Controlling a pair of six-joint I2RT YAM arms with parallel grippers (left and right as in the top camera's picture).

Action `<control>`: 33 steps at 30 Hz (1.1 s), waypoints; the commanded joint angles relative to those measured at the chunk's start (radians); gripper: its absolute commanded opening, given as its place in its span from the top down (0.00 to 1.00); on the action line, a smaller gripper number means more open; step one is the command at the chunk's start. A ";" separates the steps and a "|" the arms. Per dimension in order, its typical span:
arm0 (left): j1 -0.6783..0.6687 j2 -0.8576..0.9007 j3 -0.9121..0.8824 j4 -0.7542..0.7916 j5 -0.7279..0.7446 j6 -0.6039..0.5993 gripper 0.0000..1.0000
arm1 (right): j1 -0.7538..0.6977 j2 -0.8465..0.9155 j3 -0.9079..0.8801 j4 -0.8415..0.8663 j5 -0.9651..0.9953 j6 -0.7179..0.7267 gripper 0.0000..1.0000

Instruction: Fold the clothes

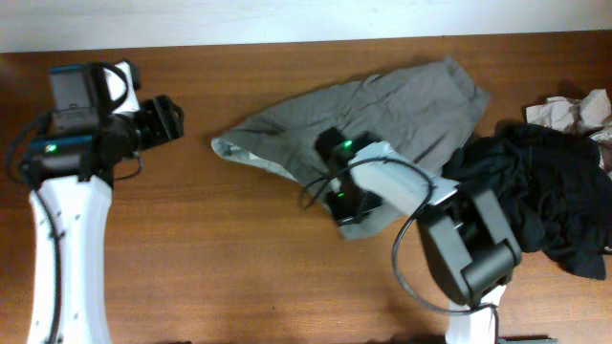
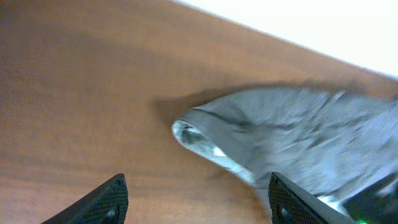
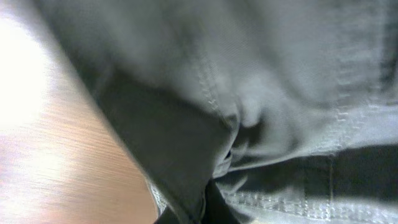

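The clothes, a pair of grey-olive shorts (image 1: 392, 110), lie spread across the middle of the table, with paler lining showing at their left tip (image 1: 229, 150). My right gripper (image 1: 342, 196) rests on their near edge, shut on a bunched fold of the fabric. In the right wrist view the shorts (image 3: 261, 81) fill most of the frame and hide most of the fingers. My left gripper (image 1: 174, 118) hovers open over bare wood, well left of the shorts. In the left wrist view the shorts' left tip (image 2: 205, 140) lies ahead of the open left gripper (image 2: 202, 208).
A larger black garment (image 1: 550, 205) is heaped at the right, touching the shorts' right end. A small crumpled pale cloth (image 1: 574, 112) lies behind it. The wooden table (image 1: 220, 248) shows bare at the left and front.
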 commanded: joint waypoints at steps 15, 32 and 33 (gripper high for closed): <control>0.006 -0.118 0.271 -0.161 -0.117 0.010 0.28 | 0.472 -0.021 0.130 0.319 -0.329 -0.308 0.92; 0.006 0.005 0.271 -0.256 -0.240 0.010 0.16 | 0.245 -0.099 0.438 -0.083 0.262 0.018 0.30; 0.006 0.029 0.271 -0.262 -0.240 0.010 0.16 | 0.211 -0.104 0.440 -0.089 0.257 0.030 0.26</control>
